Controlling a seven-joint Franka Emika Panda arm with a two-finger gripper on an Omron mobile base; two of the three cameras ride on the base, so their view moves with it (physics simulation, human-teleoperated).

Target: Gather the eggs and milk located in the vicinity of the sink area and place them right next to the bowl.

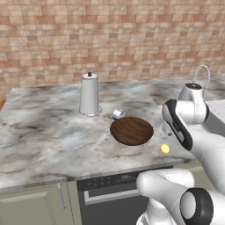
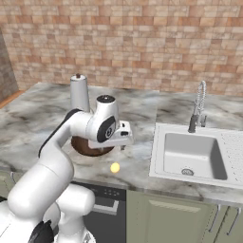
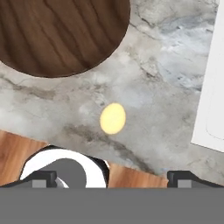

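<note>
Egg point(image 1: 165, 149) lies on the marble counter point(image 1: 44, 132) near the bowl point(image 1: 131, 130), milk point(image 1: 117, 114) behind the bowl. Right base view: sink point(image 2: 190, 152) off to the side, gripper point(image 2: 124, 142) above the counter. Hand view: fingers point(image 3: 41, 178) spread wide, holding nothing, egg between them; likely the egg pickup, next descend and close.

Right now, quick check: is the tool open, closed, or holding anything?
Tool: open and empty, hovering above the egg on the counter, beside the wooden bowl.

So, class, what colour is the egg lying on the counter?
Orange-yellow; the egg shows best in the hand view.
</note>
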